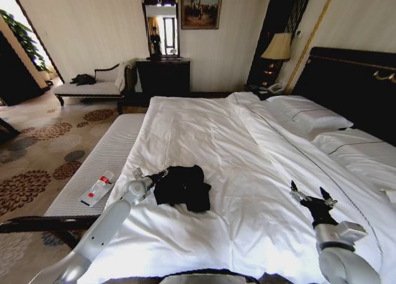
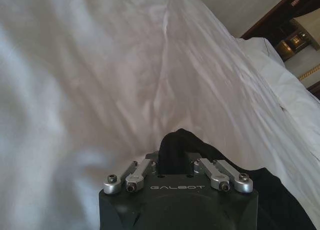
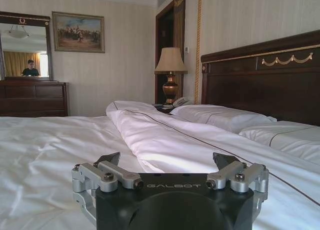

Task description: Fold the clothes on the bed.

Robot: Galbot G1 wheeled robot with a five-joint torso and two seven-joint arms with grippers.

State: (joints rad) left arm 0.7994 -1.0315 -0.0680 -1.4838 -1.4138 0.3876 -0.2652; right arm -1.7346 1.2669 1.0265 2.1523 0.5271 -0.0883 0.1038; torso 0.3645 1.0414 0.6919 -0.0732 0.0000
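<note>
The bed (image 1: 247,172) occupies most of the head view; it is covered with white sheets, and white pillows (image 1: 309,117) lie against the dark headboard (image 1: 352,80). A pale ribbed bench (image 1: 102,166) stands along the bed's left side, and a small flat packet (image 1: 98,189) lies on that surface.

The black T-shirt (image 1: 182,186) is located on the near left part of the bed, close to the bench-side edge. It is bunched into an uneven heap; no flat panel, straight edge or lettering can be made out. No fold is judged complete, and the garment is judged to need spreading or straightening before neat folds can be laid. The task is therefore judged to be at an early stage, with almost all of the folding left.

The left gripper (image 1: 162,173) is positioned at the left edge of the heap. In the left wrist view, dark cloth is seen gathered between the left jaws, which are still closing on the T-shirt (image 2: 175,150).

The right gripper (image 1: 309,193) is held above bare sheet on the near right part of the bed, well apart from the T-shirt. Its jaws are spread and nothing is held between them, as the right wrist view confirms.
</note>
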